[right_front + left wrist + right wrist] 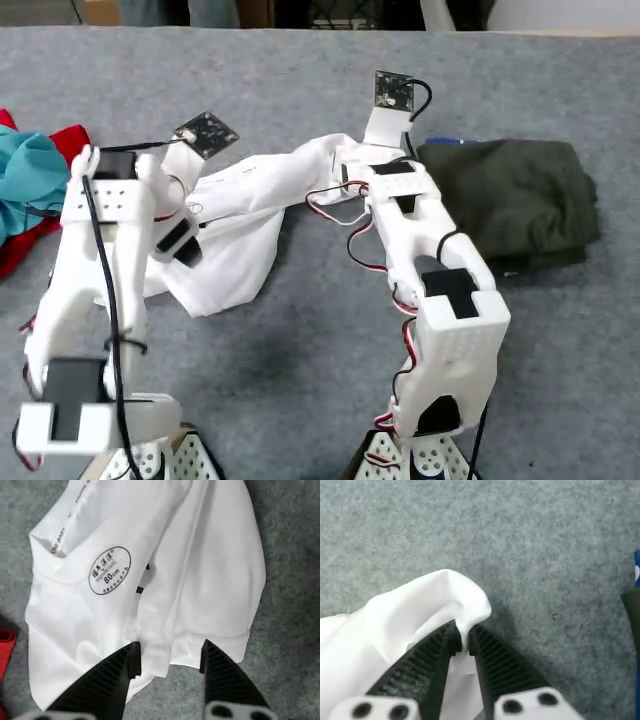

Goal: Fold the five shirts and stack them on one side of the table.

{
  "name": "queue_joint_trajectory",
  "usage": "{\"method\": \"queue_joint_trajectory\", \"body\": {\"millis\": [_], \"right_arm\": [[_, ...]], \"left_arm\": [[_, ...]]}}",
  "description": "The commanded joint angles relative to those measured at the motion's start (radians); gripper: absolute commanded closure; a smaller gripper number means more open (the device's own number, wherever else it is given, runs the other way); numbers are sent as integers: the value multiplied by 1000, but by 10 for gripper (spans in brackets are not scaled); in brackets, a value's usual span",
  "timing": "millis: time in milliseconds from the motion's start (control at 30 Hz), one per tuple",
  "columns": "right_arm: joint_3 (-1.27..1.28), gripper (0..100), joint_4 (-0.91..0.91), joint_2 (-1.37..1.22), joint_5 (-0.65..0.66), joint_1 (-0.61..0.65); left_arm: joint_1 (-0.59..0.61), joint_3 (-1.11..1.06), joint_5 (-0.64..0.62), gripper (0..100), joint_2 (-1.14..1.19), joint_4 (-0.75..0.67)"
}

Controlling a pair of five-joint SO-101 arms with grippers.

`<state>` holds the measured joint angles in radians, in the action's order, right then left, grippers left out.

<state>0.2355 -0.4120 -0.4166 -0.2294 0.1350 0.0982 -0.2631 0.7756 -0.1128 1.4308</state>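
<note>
At the table's far left edge, a crumpled red and teal cloth pile (30,180) lies unfolded, well apart from the work. Mid-table, the white cotton shirt (240,205) lies rumpled on the grey felt table (300,380). Over its hem the left gripper (170,652) has its jaws partly open and holds nothing; judged poised for a grab. The right gripper (463,641) is nipped tight on a raised corner fold, likely to stretch the cloth flat. Far right, a dark olive folded shirt (510,200) is probably the stack's base.

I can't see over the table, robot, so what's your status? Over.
Left fingers open above crumpled white cloth shirt. Right fingers shut on its edge. Folded dark green shirt nearby, not blocking.
</note>
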Motion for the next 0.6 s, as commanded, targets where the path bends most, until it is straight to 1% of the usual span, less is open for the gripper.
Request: {"method": "queue_joint_trajectory", "body": {"millis": [0, 100, 267, 433, 567], "right_arm": [[-28, 984, 20, 5, -12, 9], [-28, 984, 20, 5, -12, 9], [-28, 984, 20, 5, -12, 9], [-28, 984, 18, 5, -9, 9], [-27, 984, 17, 5, -8, 9]], "left_arm": [[15, 91, 52, 859, 60, 38], [12, 124, 72, 873, 95, 83], [7, 125, 72, 877, 115, 109], [7, 97, 69, 872, 118, 97], [21, 68, 68, 861, 118, 41]]}}
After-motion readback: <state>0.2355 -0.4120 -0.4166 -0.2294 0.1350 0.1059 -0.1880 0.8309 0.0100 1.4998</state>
